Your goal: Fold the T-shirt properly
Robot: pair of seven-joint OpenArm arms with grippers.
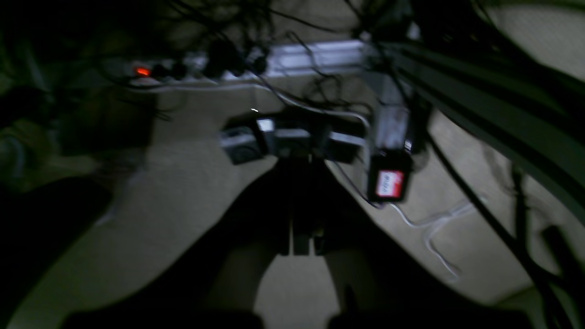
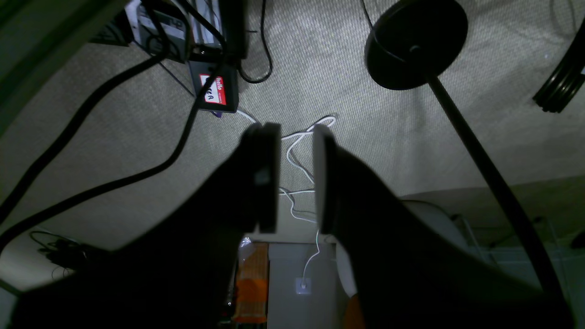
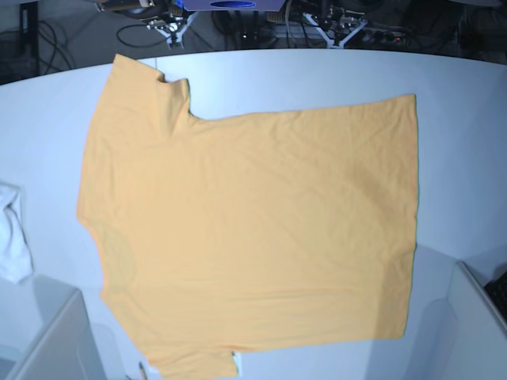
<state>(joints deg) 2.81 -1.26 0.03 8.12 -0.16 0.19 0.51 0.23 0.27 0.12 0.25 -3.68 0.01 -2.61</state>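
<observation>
In the middle of the base view, the T-shirt (image 3: 253, 229) lies flat and spread out on the white desk (image 3: 459, 103). Its collar end and sleeves are at the left of the frame and its straight bottom hem is at the right, so its long way runs from left to right. A small white cloth (image 3: 12, 233) sits just off its left edge.

No arm shows over the desk in that view, so I cannot tell which arm is nearer to the shirt. Both wrist views look at carpet and cables, not at any yellow cloth, so both arms seem well away from the shirt.

The right gripper (image 2: 296, 176) has a narrow gap between its two dark fingers. You can see floor and a white wire through the gap, and it holds nothing.

The left gripper (image 1: 299, 240) is dark and blurry. Its fingers look pressed together with nothing between them.

No fold has been made yet. I think the arms must first come over the desk and reach the shirt's edge.
</observation>
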